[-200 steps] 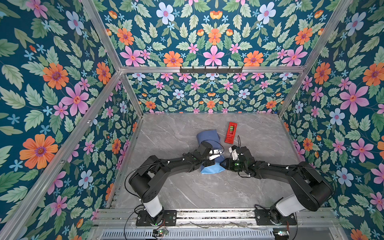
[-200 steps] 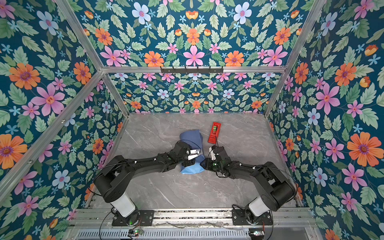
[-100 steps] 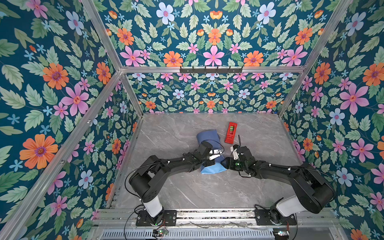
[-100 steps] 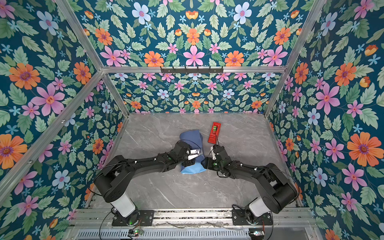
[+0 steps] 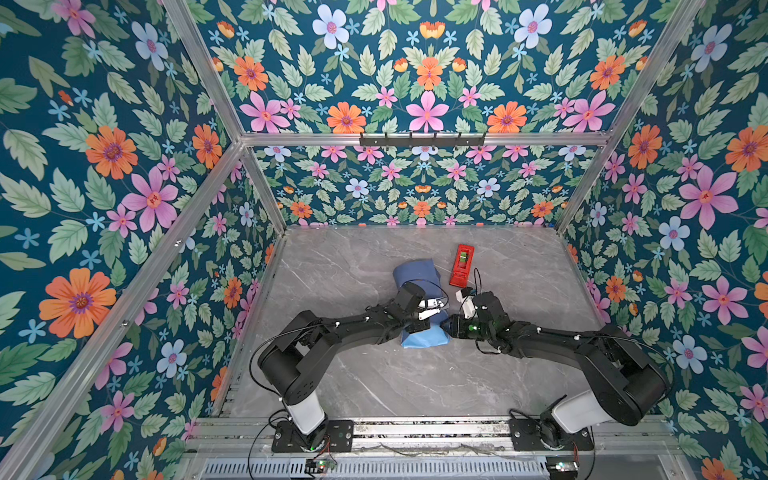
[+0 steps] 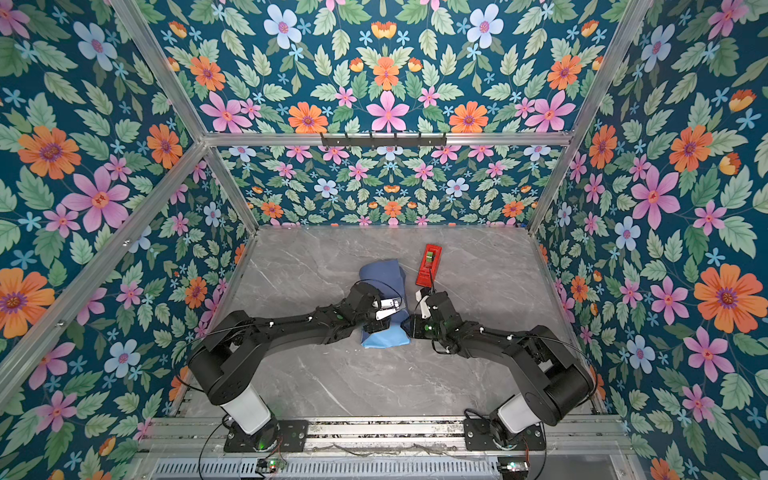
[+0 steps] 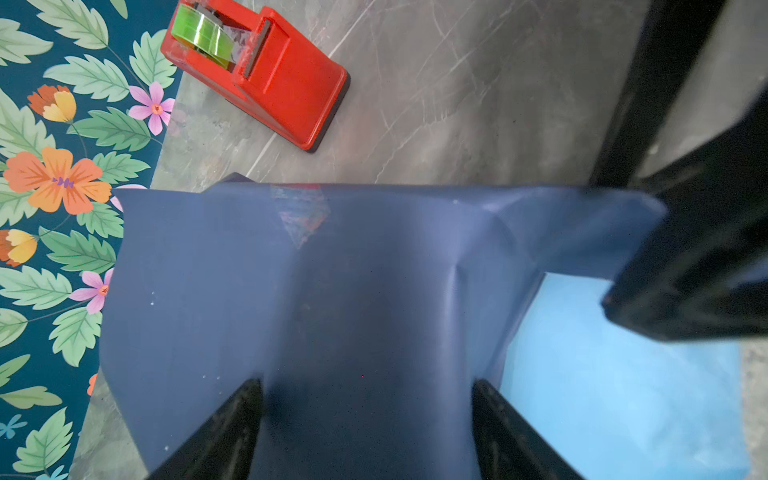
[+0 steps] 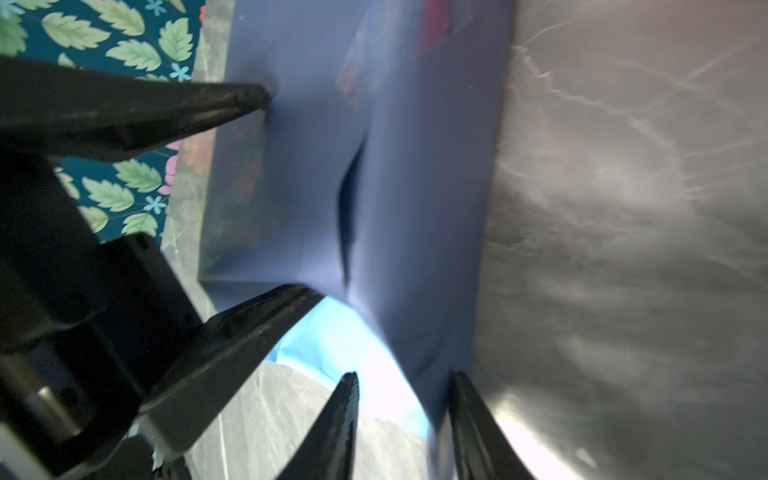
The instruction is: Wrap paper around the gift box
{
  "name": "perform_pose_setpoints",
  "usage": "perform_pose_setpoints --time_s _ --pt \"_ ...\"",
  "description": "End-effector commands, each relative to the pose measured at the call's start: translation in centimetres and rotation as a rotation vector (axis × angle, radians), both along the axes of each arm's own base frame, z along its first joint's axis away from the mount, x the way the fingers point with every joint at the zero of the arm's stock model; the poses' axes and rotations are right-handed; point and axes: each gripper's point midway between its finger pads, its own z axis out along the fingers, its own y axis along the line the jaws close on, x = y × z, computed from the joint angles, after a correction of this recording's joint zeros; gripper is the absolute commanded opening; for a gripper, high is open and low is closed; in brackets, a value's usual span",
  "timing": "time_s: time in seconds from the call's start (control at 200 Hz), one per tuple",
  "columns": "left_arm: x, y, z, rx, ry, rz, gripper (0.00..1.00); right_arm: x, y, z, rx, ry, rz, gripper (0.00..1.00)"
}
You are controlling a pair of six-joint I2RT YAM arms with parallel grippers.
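- Paper (image 5: 415,274) is lying bundled mid-table (image 5: 374,382), dark slate side out. It is showing in both top views.
- Gift box is sitting under the paper and hidden. Only its boxy shape is showing thru the wrap in the R wrist view.
- A light-blue flap (image 5: 424,338) is sticking out flat at the near end of the bundle.
- L gripper (image 5: 434,309) is reaching in from the left over the bundle. Its jaws are standing wide apart, w/ fingers (image 7: 232,428) on either side of the wrapped box, holding it between them.
- R gripper (image 5: 448,328) is sitting at the near-right edge of the bundle, just beside the flap.
- In the R wrist view its jaws (image 8: 405,376) are standing partway apart w/ the paper's dark edge running between them. The view is blurry, so I can't tell if they're pinching it.
- A shiny tape patch (image 7: 300,216) is showing on the paper's right side.
- Red tape dispenser (image 5: 462,266) is standing just right of the bundle's far end, not touching it. Its green roll is pointing to the far side.
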Motion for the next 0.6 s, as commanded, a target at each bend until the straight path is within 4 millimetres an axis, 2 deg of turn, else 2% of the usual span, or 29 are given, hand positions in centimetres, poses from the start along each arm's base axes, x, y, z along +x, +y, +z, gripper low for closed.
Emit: perform_pose_setpoints --time_s 0.0,0.225,0.595 --pt "-1.1 1.0 -1.8 0.059 0.069 -0.005 0.80 0.1 1.0 0.9 0.035 -0.039 0.027 0.36" --pt "-1.2 1.0 -1.9 0.063 0.076 -0.005 0.80 0.0 1.5 0.7 0.042 -0.045 0.028 0.34" --pt "-1.2 1.1 -2.0 0.064 0.080 -0.005 0.80 1.5 2.3 1.2 0.093 -0.081 -0.009 0.32"
